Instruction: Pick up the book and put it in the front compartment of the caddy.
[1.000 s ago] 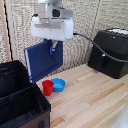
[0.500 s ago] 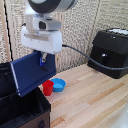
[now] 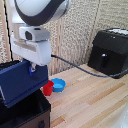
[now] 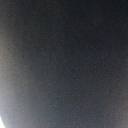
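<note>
The navy-blue book [image 3: 21, 80] hangs tilted in the air, held at its upper edge by my gripper [image 3: 31, 67], which is shut on it. The book's lower part hovers just over the black fabric caddy [image 3: 27, 112] at the exterior view's lower left. Which compartment lies beneath it I cannot tell. The wrist view shows only a dark blurred surface filling the frame, apparently the book cover [image 4: 64, 64] close to the lens.
A red cup [image 3: 48, 88] and a small blue bowl [image 3: 58, 85] stand on the wooden table [image 3: 90, 105] beside the caddy. A glossy black appliance [image 3: 111, 52] sits at the exterior view's right, with a black cable [image 3: 80, 67] running to the arm.
The arm has carried the book toward the exterior view's left and lower, from above the cup and bowl to over the caddy.
</note>
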